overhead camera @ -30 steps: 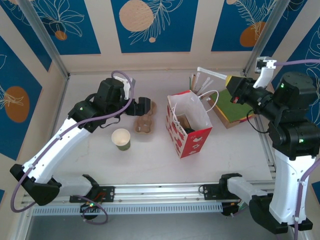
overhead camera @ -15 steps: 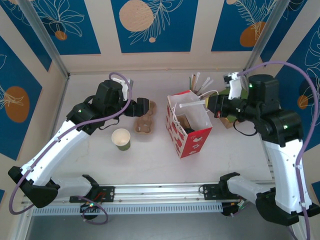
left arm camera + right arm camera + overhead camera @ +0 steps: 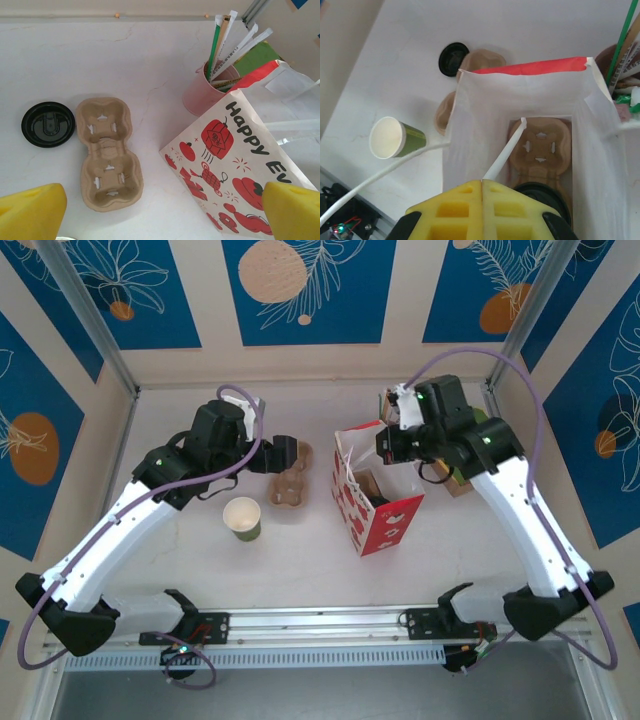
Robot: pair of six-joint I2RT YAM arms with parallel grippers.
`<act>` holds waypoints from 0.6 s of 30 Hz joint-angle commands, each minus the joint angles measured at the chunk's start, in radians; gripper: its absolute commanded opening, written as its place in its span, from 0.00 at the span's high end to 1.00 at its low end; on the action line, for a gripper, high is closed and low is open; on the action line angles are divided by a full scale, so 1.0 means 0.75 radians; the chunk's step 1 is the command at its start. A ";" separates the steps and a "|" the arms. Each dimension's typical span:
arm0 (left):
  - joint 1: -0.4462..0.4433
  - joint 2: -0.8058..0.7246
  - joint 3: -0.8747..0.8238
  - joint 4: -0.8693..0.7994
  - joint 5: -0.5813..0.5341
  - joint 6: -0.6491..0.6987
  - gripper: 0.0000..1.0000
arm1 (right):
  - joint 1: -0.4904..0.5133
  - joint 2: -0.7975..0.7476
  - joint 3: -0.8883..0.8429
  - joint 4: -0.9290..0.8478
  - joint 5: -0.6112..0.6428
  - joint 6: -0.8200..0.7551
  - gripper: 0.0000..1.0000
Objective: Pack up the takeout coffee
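Takeout coffee (image 3: 540, 194), black lid showing deep in the red-and-white bag (image 3: 470, 150) with a cardboard carrier (image 3: 540, 145), right gripper (image 3: 482, 186) just above, clamped on a white wrapped straw (image 3: 504, 150), left gripper (image 3: 286, 453) spread wide over a second carrier (image 3: 108, 152) left of the bag, lidless green cup (image 3: 395, 137) nearer.

Left tool (image 3: 162, 215) spread wide over a pale tabletop (image 3: 125, 55)
Its yellow fingertips (image 3: 32, 212) sit in the two bottom corners. Between them lies a brown pulp cup carrier (image 3: 109, 152), with a loose black lid (image 3: 48, 124) just beside it. Further right stands a red-and-white bag (image 3: 225, 160) printed "Happy". Behind the bag is a pink cup (image 3: 200, 97) holding wrapped straws (image 3: 225, 32).
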 commanded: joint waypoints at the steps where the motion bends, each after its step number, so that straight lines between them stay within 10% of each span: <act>1: 0.010 -0.031 -0.002 -0.030 -0.033 0.033 0.00 | 0.021 0.078 0.028 0.034 0.050 -0.034 0.90; 7: 0.010 -0.026 0.002 -0.029 -0.058 0.053 0.00 | 0.029 0.166 0.102 -0.015 0.084 -0.062 0.52; 18: 0.012 0.061 0.066 -0.018 -0.043 0.081 0.00 | -0.036 0.104 0.265 -0.054 0.251 -0.072 0.23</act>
